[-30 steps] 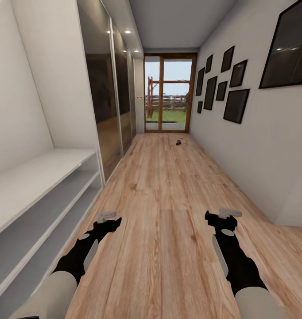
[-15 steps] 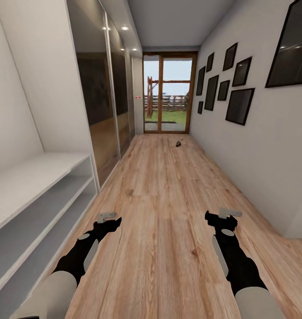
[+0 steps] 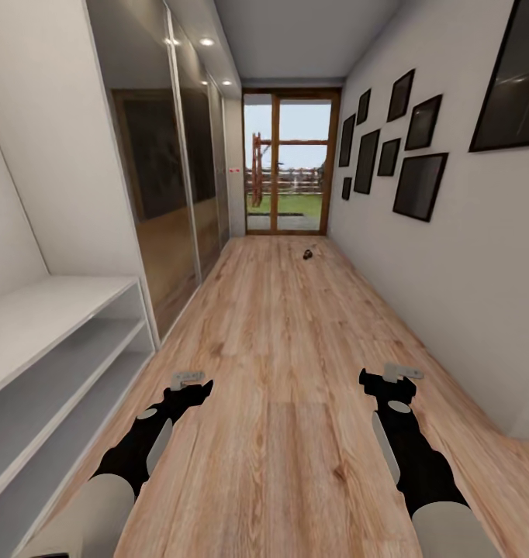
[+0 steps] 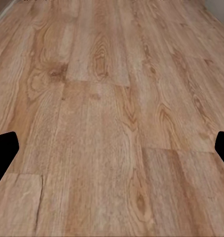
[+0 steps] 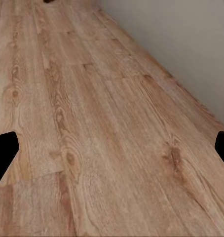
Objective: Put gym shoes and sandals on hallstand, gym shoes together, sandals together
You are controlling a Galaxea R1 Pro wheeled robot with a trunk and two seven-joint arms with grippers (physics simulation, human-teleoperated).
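The corridor floor of light wood planks runs ahead to a glass door. Far down it lies a small dark object, too small to name; it could be a sandal. The gym shoes are out of view. My left gripper and right gripper hover low over bare planks. Both are open and hold nothing, and their fingertips sit wide apart in the wrist views. A low white unit with two open shelf tiers stands at the left. Whether it is the hallstand I cannot tell.
Dark mirrored sliding doors line the left wall beyond the white unit. The right wall carries several black picture frames and runs close to my right arm. The glass door closes the far end.
The whole view has shifted: the camera has advanced along the corridor, so the white unit slides further left and back. Both arms hold the same pose.
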